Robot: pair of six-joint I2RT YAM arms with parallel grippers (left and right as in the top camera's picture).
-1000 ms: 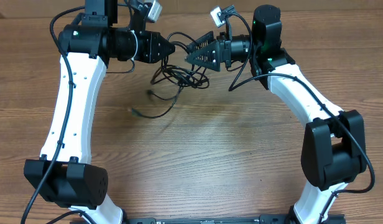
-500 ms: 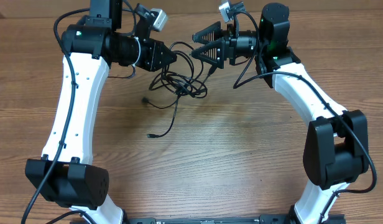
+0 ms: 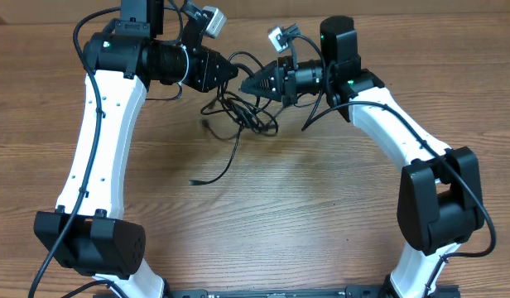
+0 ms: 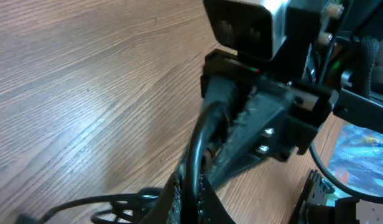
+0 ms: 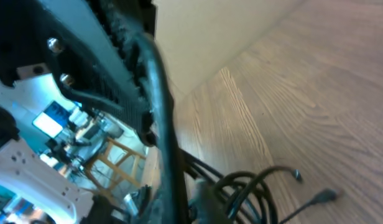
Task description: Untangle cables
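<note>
Cables (image 3: 241, 112): bunched in a loose knot hanging in the air above the worktop (image 3: 305, 207), just below and between the two claws. Not yet separated; several loops cross one another.

Raised loop (image 3: 241, 58): arches up from the knot, over the gap between the claws.

Loose plug end (image 3: 195, 181): trails from the knot toward the near side, dangling above the wood, well apart from the bunch. Hangs farther out than a second ago, so one strand is drawn longer from the tangle. Judged as early progress only.

Change since half a second ago: right claw (image 3: 248, 85) down from its raised, spread pose and in toward the knot, fingers now drawn together to a point. Stands tip to tip with left claw (image 3: 233, 73), nearly touching. Reads as a fresh grasp on the strand next to the other claw, ready for pulling apart.

Right claw, state: closed. Wrist view shows a thick black cord running out from between its fingers, so taken as gripping a cable; exact contact hidden.

Left claw, state: closed likewise. Wrist view shows a cord emerging from the narrow gap of its fingers toward the other claw; held off the worktop, above the knot.
</note>
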